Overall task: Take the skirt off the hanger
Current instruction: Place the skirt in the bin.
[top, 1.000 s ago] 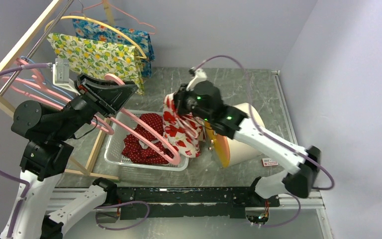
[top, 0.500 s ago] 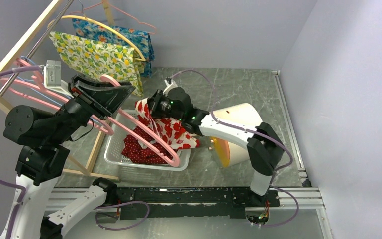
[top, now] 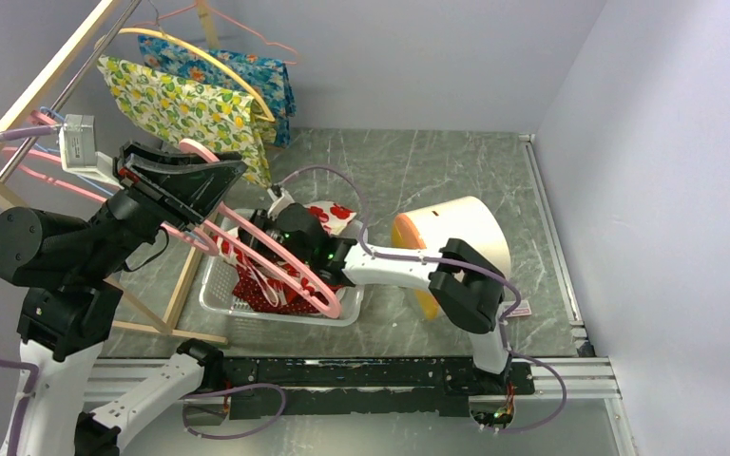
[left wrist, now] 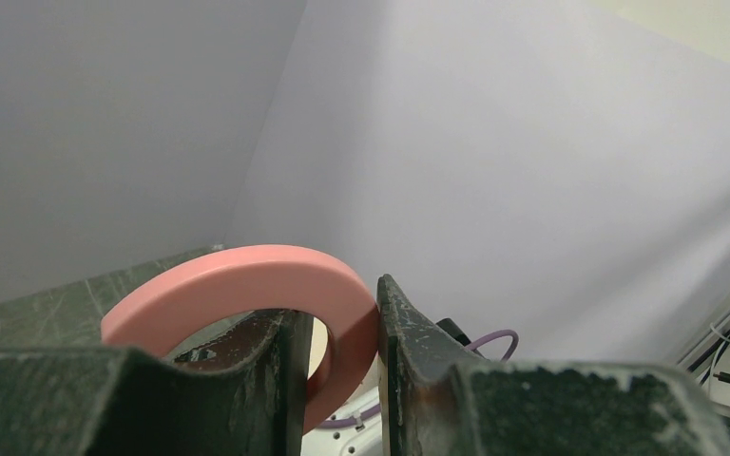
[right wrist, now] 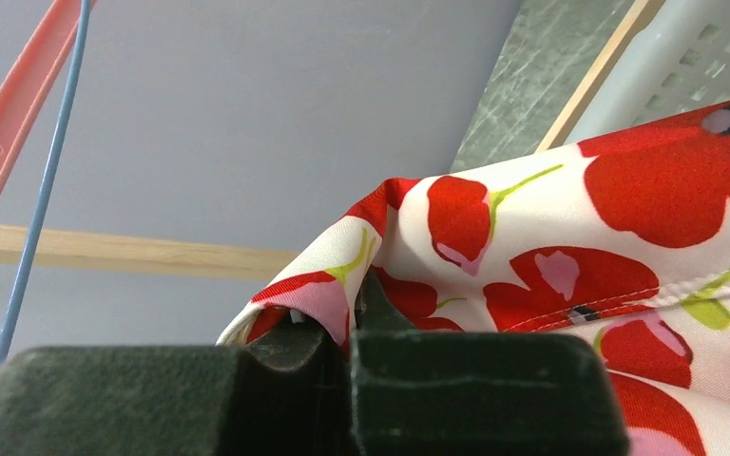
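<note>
Nearest the arm bases, at about seven o'clock from the middle of the table (top: 418,171), sits a white basket (top: 247,312) with a red dotted garment (top: 280,294) in it.

The right arm reaches across towards nine o'clock. Its hand (right wrist: 352,313) is pressed together on a fold of the skirt (right wrist: 580,237), white cloth printed with red flowers, so the cloth is pinched between the fingers. From above, the skirt hangs low over the far half of the basket. Part of it shows at one o'clock of the hand and part at nine o'clock.

The pink hanger (left wrist: 238,275) slants over the basket from eleven o'clock down to five. The left hand (left wrist: 337,328) holds it up, clamped on the curved hook. The hanger's bars cross above the skirt in the overhead view. I cannot tell whether any cloth is caught on a bar.

My reading is that the pulling-off is mostly done and the step in hand is setting the skirt down in the basket. The next move calls for the right fingers to part and let the cloth drop. That arm should then draw back towards three o'clock without snagging the hanger, while the left hand keeps the hanger steady.

At three o'clock of the basket a cream cone-shaped shade (top: 456,223) lies on its side.

Farthest off, at eleven o'clock, a wooden rack (top: 57,71) carries a lemon-print garment (top: 185,104) and a blue flowered one (top: 271,76).
</note>
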Motion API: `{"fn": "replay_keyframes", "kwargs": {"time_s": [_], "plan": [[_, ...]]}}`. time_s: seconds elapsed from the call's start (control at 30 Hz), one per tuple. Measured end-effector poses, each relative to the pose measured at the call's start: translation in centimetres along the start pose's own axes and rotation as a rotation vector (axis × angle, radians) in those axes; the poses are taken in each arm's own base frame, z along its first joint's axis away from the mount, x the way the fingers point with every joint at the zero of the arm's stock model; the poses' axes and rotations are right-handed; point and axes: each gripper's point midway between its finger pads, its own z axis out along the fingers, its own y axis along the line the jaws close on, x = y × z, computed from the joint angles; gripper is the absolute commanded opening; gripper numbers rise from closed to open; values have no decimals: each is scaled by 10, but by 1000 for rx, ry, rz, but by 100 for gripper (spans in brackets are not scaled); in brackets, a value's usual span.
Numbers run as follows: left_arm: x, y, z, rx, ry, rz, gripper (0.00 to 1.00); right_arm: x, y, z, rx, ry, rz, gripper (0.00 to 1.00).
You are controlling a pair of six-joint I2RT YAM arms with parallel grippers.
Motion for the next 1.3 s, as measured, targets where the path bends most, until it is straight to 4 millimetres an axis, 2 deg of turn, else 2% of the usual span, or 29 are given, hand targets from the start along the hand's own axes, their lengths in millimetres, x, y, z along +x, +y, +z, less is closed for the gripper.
{"fn": "replay_keyframes", "kwargs": {"time_s": [0.1, 0.23, 0.37, 0.5, 0.57, 0.73, 0.8, 1.03, 1.07, 1.17, 1.23, 1.3], "plan": [[0, 0, 0, 0, 0, 0, 7, -1, -3, 2, -3, -5, -1, 0], [0, 0, 0, 0, 0, 0, 7, -21, -10, 1, -1, -29, -18, 0], [0, 0, 0, 0, 0, 0, 7, -42, -36, -4, 20, -32, -55, 0], [0, 0, 0, -1, 1, -1, 7, -54, -92, -11, 127, 2, -132, 0], [1, 1, 0, -1, 2, -1, 7, -56, -126, -16, 230, 19, -193, 0], [4, 4, 1, -6, 9, -5, 7, -31, -196, -27, 430, 110, -328, 0], [8, 7, 2, -11, 16, -9, 7, -24, -208, -32, 452, 121, -352, 0], [14, 13, 5, -21, 30, -16, 7, -15, -203, -36, 437, 132, -425, 20], [15, 13, 5, -22, 31, -17, 7, -15, -201, -36, 447, 141, -445, 26], [15, 14, 5, -23, 33, -17, 7, -17, -193, -42, 481, 165, -501, 53], [15, 14, 5, -25, 34, -16, 7, -22, -182, -56, 505, 178, -544, 70], [14, 13, 4, -24, 32, -12, 7, -27, -167, -73, 511, 178, -581, 80]]}}
